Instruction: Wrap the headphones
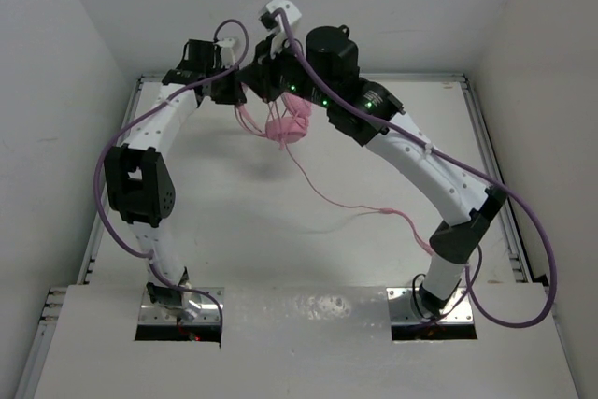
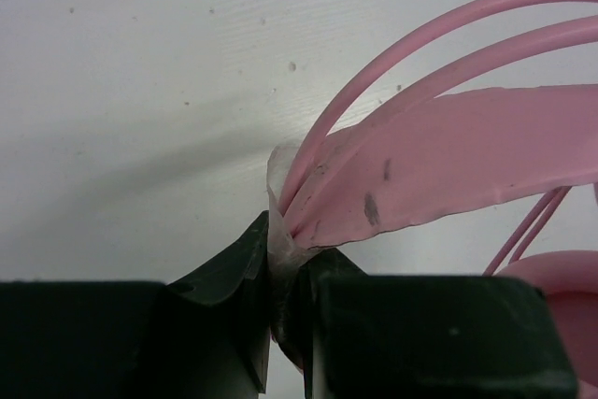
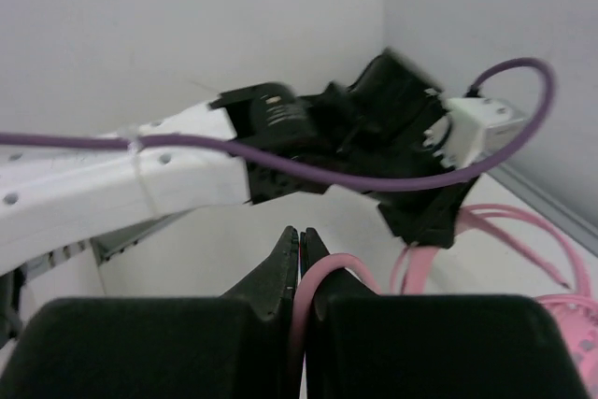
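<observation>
Hold firm with the left gripper, clamped on the headphones lifted above the worktop at upper centre, and lead the right gripper, pinching the cord, round them, gently drawing in slack trailing toward lower right.

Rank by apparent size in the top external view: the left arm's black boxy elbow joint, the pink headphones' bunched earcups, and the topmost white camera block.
1. Black boxy elbow joint, clearly largest.
2-3. Pink headphones' earcups and white camera block look alike. The block is likely nearer the camera, so they are left unranked.
</observation>
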